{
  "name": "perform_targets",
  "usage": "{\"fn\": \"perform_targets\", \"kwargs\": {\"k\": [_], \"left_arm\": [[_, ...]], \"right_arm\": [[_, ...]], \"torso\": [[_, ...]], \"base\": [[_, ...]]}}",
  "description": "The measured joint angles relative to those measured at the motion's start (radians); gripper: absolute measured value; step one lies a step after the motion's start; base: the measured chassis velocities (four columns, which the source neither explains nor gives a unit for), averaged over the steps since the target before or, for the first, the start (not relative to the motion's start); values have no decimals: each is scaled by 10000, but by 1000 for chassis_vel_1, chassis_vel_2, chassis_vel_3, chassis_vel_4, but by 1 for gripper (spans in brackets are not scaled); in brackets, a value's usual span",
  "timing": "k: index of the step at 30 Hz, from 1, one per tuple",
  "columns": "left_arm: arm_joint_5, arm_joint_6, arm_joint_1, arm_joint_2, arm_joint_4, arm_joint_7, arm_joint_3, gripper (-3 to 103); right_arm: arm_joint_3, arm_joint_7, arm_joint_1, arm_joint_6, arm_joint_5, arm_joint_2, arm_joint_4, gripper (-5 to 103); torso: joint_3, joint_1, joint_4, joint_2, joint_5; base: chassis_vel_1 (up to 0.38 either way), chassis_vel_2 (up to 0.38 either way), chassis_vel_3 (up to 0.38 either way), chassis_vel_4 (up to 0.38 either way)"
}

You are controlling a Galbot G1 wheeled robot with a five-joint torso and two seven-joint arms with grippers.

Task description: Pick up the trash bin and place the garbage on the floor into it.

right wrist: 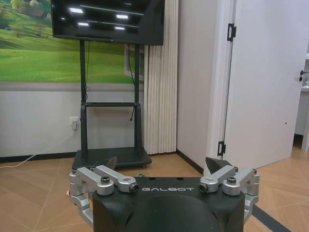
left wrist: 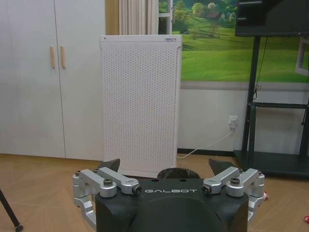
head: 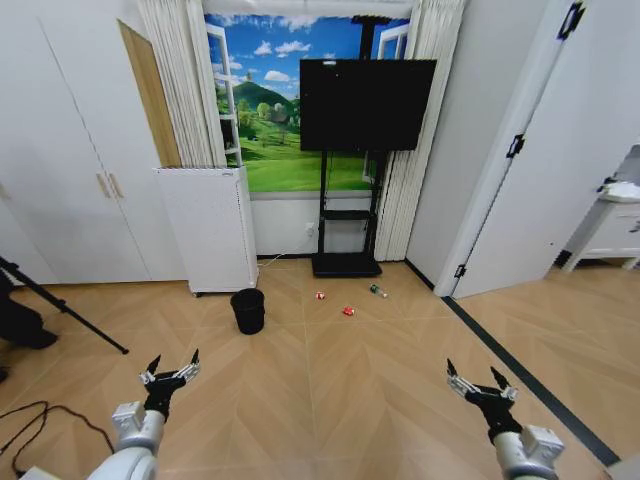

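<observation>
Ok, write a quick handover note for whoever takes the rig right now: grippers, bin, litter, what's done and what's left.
Left gripper: open, empty, held low over the floor.
Right gripper: open, empty, likewise.
Trash bin: upright on the floor beside the white appliance, well ahead.
Garbage: two red cans and a green bottle, right of the bin.
Done: nothing.
Left: lift bin, bin all three.

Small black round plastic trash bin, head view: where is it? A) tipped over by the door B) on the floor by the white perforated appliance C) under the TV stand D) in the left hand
B: the small black round plastic trash bin stands upright on the floor just in front of the white perforated appliance, far from both open hands.
</observation>
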Motion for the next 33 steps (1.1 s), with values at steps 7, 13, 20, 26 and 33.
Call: {"fn": "perform_targets", "kwargs": {"k": [7,13,20,26,33], "left_arm": [[-10,0,-20,13,11,-4,-11,100],[-20,0,-51,21,35,-5,-14,100],[-22,2,-85,27,63,-7,3,100],[-18,2,-90,25,89,-7,19,100],[31,2,-48,6,86,-7,33,100]], "right_arm": [[10,6,60,-103,36,-29,14,100],[-12,24,63,-129,-17,10,4,100],[-12,24,86,-129,-51,13,-36,100],[-12,-6,90,-106,-100,30,-79,100],[-12,-53,88,99,-188,29,-206,100]], "torso": [[0,0,0,0,1],[0,0,0,0,0],[0,0,0,0,0],[0,0,0,0,0],[0,-1,0,1,0]], "base": [[0,0,0,0],[0,0,0,0],[0,0,0,0],[0,0,0,0],[0,0,0,0]]}}
